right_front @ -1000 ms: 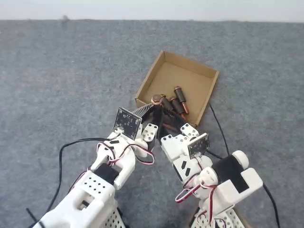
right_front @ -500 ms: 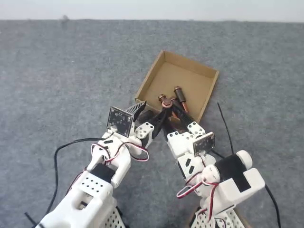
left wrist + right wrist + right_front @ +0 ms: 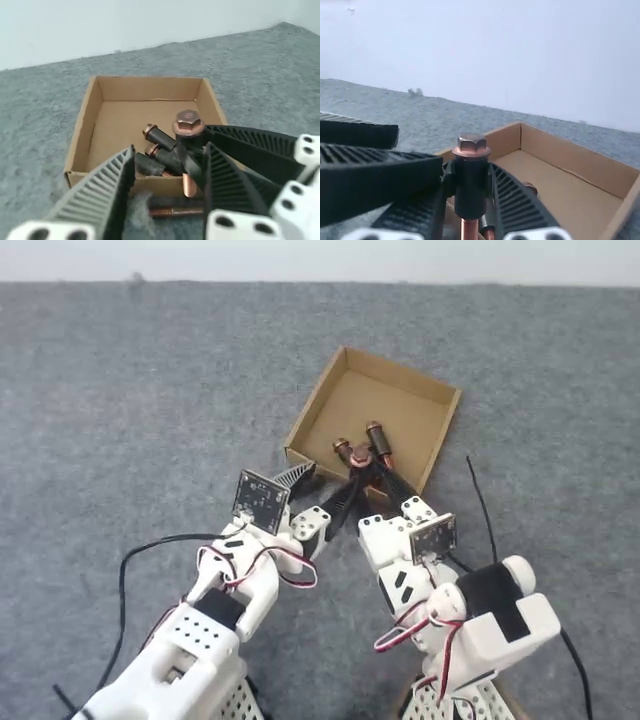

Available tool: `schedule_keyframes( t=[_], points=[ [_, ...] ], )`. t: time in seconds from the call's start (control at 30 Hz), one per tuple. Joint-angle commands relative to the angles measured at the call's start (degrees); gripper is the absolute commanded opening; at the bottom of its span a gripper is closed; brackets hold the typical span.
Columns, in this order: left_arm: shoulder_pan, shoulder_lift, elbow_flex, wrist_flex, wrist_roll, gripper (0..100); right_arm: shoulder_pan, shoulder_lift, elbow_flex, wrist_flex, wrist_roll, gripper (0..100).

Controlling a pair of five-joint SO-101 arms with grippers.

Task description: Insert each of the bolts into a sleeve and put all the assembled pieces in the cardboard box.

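The right wrist view shows our right gripper (image 3: 470, 172) shut tight on a black sleeve (image 3: 470, 196) with a bolt (image 3: 471, 144) standing in it, head up. It hangs over the near edge of the cardboard box (image 3: 570, 150). Our left gripper (image 3: 169, 150) is wide open just beside it and holds nothing. Three finished pieces (image 3: 379, 447) lie in the box by that edge. We think this is the dropping step. Next we should move a bit farther in and let go.

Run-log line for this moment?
right end effector: shut on sleeved bolt over cardboard box | left end effector: open, alongside | other assembled pieces in box
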Motion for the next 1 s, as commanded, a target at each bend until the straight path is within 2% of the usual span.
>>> schedule_keyframes(
  t=[0.0,0.07,0.13,0.3,0.4,0.53,0.67,0.73,0.97],
  points=[
    [0.62,-0.09,0.84,-0.44,-0.79,8,3.03,-1.54,-5.63,0.04,-0.79,0.6],
    [-0.35,-0.09,0.48,-0.44,-0.88,0,3.65,-1.45,-5.63,0.04,-0.79,0.6],
    [-2.73,-0.09,-0.04,-0.26,-0.62,3,3.65,-1.45,-5.27,0.13,-0.79,0.6],
    [-12.31,0.26,0.40,0.62,-0.44,1,3.91,-1.63,-5.01,3.47,-0.18,0.6],
    [-18.11,-0.09,-0.22,6.59,-0.26,1,3.91,-1.71,-4.66,3.65,0.18,0.6],
    [-24.44,-0.09,-2.95,15.47,4.92,1,3.91,-1.80,-3.87,3.65,3.60,0.6],
    [-25.76,-0.09,-5.67,25.85,4.04,1,3.91,-2.15,-2.73,3.65,4.75,0.6],
    [-25.76,-0.09,-6.29,28.57,2.99,1,3.91,-2.15,-2.81,3.65,4.66,0.6],
    [-25.76,0.26,-6.64,30.42,1.32,1,3.91,-2.24,-3.34,3.21,4.66,0.6]
  ],
)
